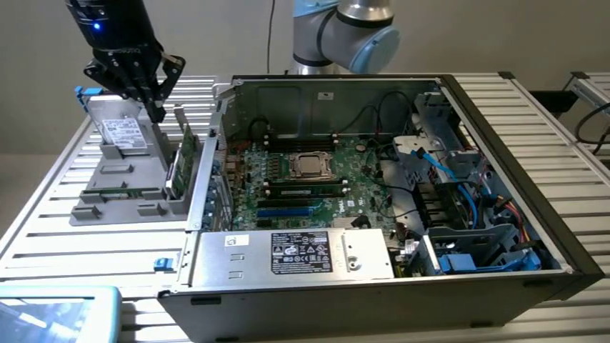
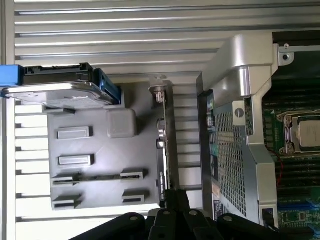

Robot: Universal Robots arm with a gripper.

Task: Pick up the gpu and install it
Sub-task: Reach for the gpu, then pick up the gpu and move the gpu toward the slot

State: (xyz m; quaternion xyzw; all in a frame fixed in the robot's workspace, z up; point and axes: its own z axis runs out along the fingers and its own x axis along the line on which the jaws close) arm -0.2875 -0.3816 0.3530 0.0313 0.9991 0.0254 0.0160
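Note:
The gpu (image 1: 184, 153) stands on edge in a grey holder (image 1: 114, 196), at the side nearest the open computer case (image 1: 496, 236). In the wrist view the gpu (image 2: 165, 145) shows edge-on, with its silver bracket at one end. My gripper (image 1: 153, 107) hangs just above the holder in the exterior view's upper left. Its dark fingers (image 2: 175, 197) are shut and line up over the card's end away from the bracket. Whether they touch the card I cannot tell. The green motherboard (image 1: 305, 179) lies inside the case.
A silver hard drive (image 1: 122, 132) with a white label leans at the holder's far end. In the case, a power supply (image 1: 296, 254) sits along the near wall and blue cables (image 1: 448, 179) run on the exterior view's right. A blue-framed touchscreen (image 1: 53, 314) lies at the table's near corner.

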